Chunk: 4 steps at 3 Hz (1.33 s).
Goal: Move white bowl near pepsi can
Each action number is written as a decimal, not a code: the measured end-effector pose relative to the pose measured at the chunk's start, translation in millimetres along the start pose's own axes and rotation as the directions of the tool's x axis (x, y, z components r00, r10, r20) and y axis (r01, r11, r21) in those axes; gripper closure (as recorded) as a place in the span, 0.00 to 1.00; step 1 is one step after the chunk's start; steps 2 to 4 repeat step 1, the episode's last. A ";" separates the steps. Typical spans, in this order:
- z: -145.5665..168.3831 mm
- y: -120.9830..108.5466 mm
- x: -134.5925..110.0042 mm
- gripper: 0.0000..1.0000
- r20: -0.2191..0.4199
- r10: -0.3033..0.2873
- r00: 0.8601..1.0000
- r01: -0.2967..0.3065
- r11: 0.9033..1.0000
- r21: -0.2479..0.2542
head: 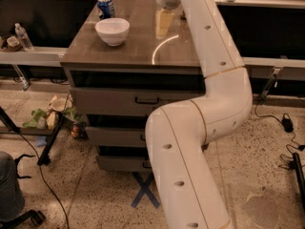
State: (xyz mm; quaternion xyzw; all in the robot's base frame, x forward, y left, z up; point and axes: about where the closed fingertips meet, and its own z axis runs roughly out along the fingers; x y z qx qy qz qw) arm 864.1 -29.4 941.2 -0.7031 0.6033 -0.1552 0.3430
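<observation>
The white bowl (112, 31) stands upright on the dark cabinet top (128, 54), near its back left. The pepsi can (106, 7), blue with a silver top, stands just behind the bowl at the far left corner, a small gap apart from it. My gripper (163, 24) hangs over the middle of the cabinet top, to the right of the bowl and clear of it. It holds nothing that I can see. My white arm (214, 80) rises from the floor in front of the cabinet and covers its right side.
The cabinet has drawers (143, 100) in front. A water bottle (23, 36) stands on a low shelf at left. Litter (52, 118) and a stand leg (47, 147) lie on the floor at left, cables (286, 128) at right.
</observation>
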 end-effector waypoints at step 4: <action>-2.7 -1.5 11.2 0.00 -0.026 0.022 0.999 -0.022 1.000 0.010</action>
